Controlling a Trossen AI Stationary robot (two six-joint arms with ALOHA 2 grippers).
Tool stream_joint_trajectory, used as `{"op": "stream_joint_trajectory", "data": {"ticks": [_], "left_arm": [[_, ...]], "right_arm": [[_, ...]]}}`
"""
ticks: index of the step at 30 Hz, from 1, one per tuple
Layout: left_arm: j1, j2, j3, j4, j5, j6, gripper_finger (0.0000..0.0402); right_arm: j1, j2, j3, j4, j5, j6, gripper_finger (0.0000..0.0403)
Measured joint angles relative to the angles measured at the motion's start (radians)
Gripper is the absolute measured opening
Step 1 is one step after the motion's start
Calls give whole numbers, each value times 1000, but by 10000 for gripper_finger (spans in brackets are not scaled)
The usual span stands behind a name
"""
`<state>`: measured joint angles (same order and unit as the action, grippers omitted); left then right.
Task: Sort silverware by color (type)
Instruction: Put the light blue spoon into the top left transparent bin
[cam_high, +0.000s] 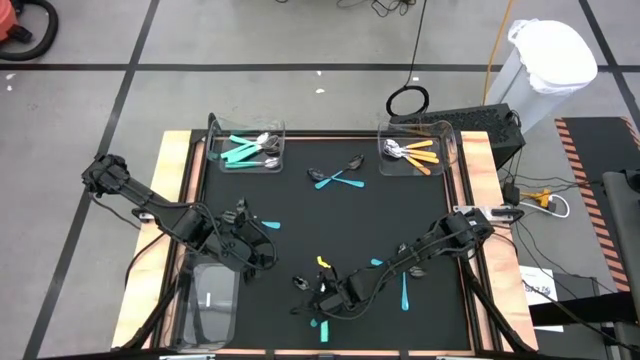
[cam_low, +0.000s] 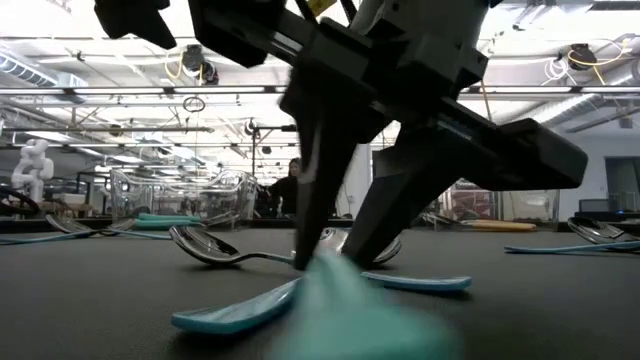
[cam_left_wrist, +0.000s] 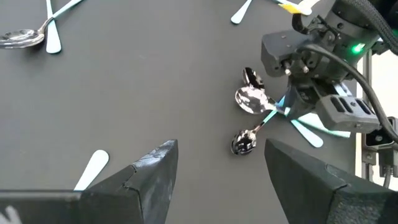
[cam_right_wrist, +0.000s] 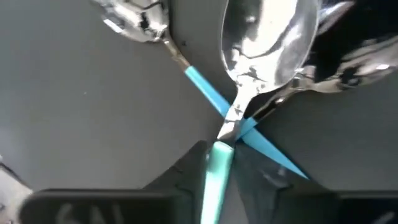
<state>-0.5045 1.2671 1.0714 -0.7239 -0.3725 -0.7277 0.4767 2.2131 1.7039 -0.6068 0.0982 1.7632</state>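
Note:
My right gripper is low over the table's near middle, shut on a teal-handled spoon that lies in a crossed cluster of teal spoons. My left gripper hovers open to the left of that cluster, touching nothing; its fingers frame bare table. More teal pieces and one yellow piece lie loose nearby. Two crossed teal spoons lie farther back. The far-left bin holds teal pieces, and the far-right bin holds orange ones. My right gripper pinches the spoon's teal handle between its two fingers, just behind the silver neck. The fingers come from above, pointing down, and lie across the handle. The spoon's bowl rests on the table, over other crossed handles.
An empty clear bin stands at the near left beside the left arm. The wooden table rim frames the black mat. Open mat lies between the two far bins and the grippers. People and equipment show in the room beyond the table.

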Motion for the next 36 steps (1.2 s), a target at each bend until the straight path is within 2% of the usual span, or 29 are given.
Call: {"op": "stream_joint_trajectory", "data": {"ticks": [4, 15, 23, 28, 36], "left_arm": [[0, 0, 0, 2, 0, 0, 242], [0, 0, 0, 1, 0, -1, 242], [0, 0, 0, 0, 0, -1, 242], [0, 0, 0, 2, 0, -1, 242], [-2, -87, 0, 12, -41, -24, 242]], "right_arm": [[0, -2, 0, -36, 2, 4, 33], [22, 3, 46, -49, 11, -11, 40], [29, 2, 186, -86, 118, -77, 34], [29, 2, 249, -142, 224, -102, 34], [7, -31, 270, -203, 347, -147, 34]]}}
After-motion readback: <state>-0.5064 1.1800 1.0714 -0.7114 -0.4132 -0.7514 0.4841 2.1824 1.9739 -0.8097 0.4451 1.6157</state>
